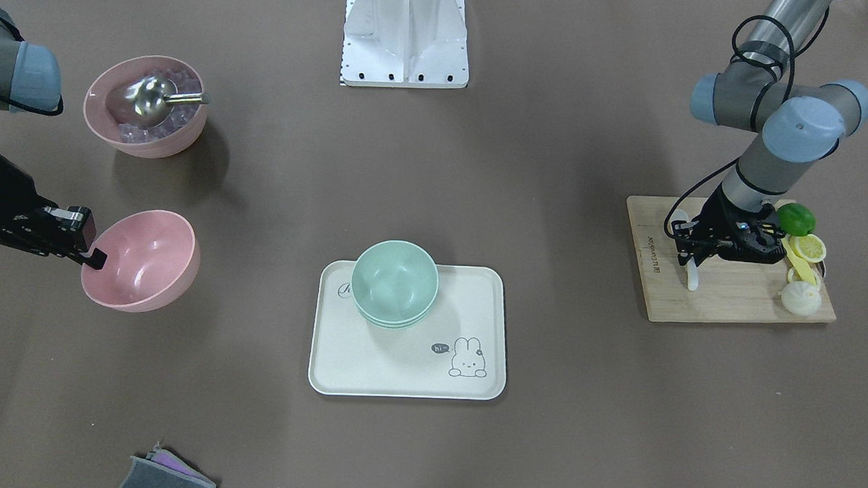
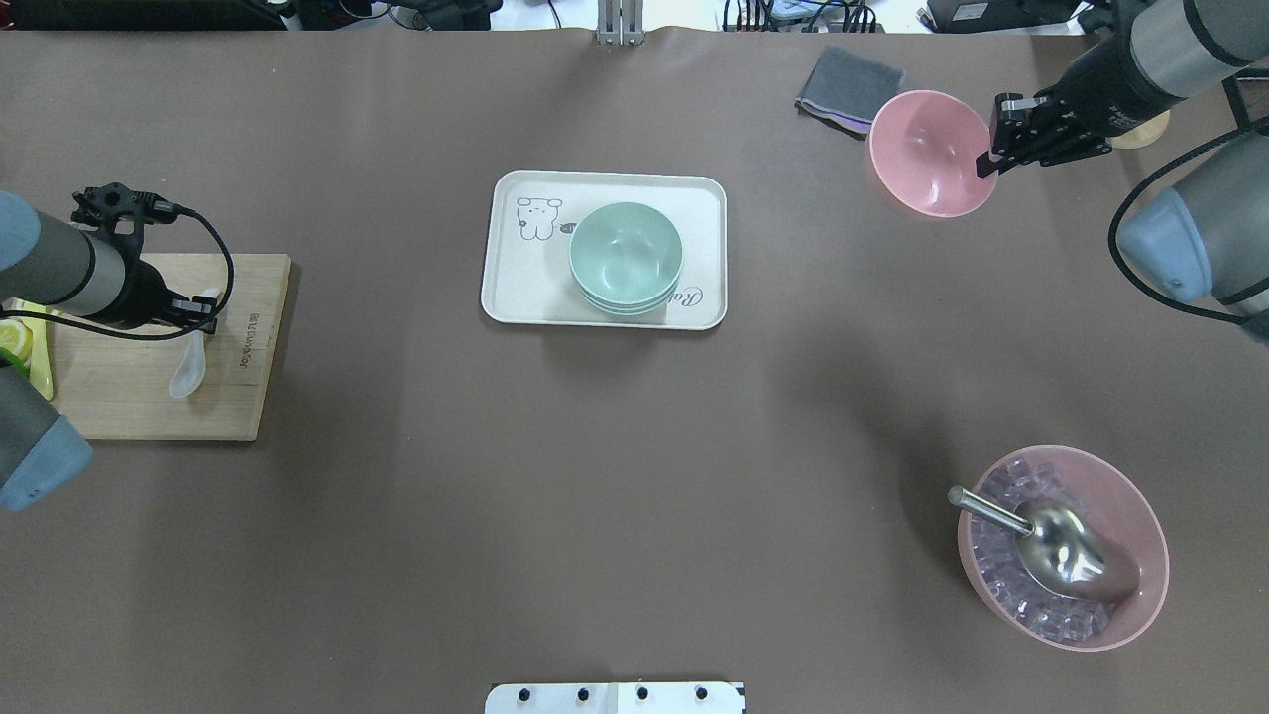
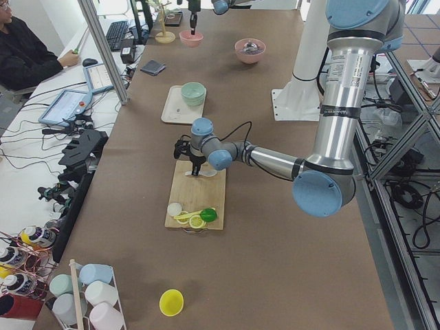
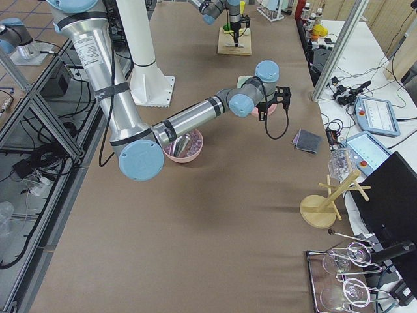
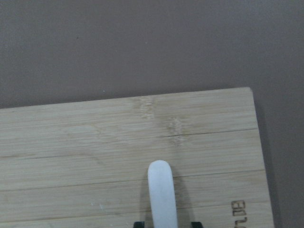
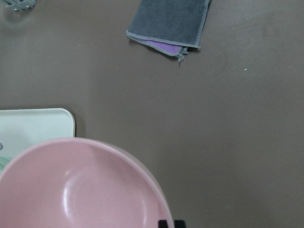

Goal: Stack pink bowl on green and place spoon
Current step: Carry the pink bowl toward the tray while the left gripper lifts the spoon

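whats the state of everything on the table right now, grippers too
empty pink bowl: empty, rim pinched by the right gripper
green bowls: stacked upright on the tray, top one empty
white spoon: on the cutting board, handle between the left gripper fingers, grip unclear
pink bowl of ice: full of ice cubes, metal scoop resting inside
grey cloth: folded, flat on the table

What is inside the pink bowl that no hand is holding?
Clear cubes fill that bowl, and a metal scoop lies on them, its handle over the rim. The bowl's bottom is hidden beneath them.
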